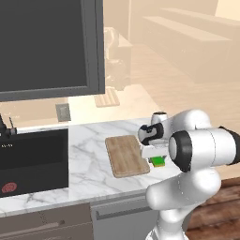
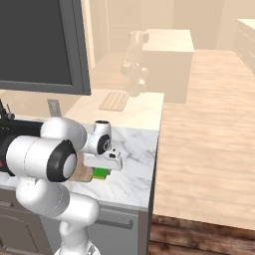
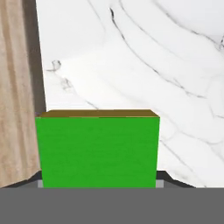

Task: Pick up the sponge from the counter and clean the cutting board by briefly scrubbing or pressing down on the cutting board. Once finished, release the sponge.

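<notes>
A: Sponge (image 3: 97, 148) pinched in tool (image 1: 158, 158), low over counter (image 1: 93, 159) beside cutting board's (image 1: 125, 155) right edge, near counter's front right corner.

B: Risk: shallow grip; slipping out during scrub, or catching board edge.

We count one small bright green rectangular sponge (image 3: 97, 148), one flat light-brown wooden cutting board (image 1: 125, 155), one pale slatted wooden piece (image 1: 107, 97), one white marble counter (image 1: 89, 154), and one black sink (image 1: 33, 159).
</notes>
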Robot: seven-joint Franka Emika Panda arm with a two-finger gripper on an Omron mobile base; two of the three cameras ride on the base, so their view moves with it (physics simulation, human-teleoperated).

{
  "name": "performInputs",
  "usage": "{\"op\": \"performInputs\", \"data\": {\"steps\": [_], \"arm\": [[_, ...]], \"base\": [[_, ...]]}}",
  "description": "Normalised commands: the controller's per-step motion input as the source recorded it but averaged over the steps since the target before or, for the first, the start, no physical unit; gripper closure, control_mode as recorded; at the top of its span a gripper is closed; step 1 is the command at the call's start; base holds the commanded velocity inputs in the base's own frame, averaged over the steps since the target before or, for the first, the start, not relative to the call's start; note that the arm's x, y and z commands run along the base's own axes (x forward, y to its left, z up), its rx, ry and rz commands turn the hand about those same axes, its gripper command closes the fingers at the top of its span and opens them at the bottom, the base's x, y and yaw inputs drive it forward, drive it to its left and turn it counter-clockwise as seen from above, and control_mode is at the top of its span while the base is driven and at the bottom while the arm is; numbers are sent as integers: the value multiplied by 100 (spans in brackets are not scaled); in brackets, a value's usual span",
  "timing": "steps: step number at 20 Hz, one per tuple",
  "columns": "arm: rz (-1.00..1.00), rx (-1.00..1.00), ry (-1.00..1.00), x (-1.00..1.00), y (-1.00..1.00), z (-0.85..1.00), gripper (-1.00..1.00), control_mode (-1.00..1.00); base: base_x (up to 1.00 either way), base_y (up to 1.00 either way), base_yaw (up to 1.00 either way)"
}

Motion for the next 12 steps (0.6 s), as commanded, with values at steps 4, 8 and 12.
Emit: {"op": "performInputs", "data": {"steps": [4,8,12], "arm": [[0,0,0,0,-56,0,100,-100],[0,0,0,0,-46,0,100,-100],[0,0,0,2,-35,-2,100,-100]], "base": [[0,0,0],[0,0,0],[0,0,0]]}}
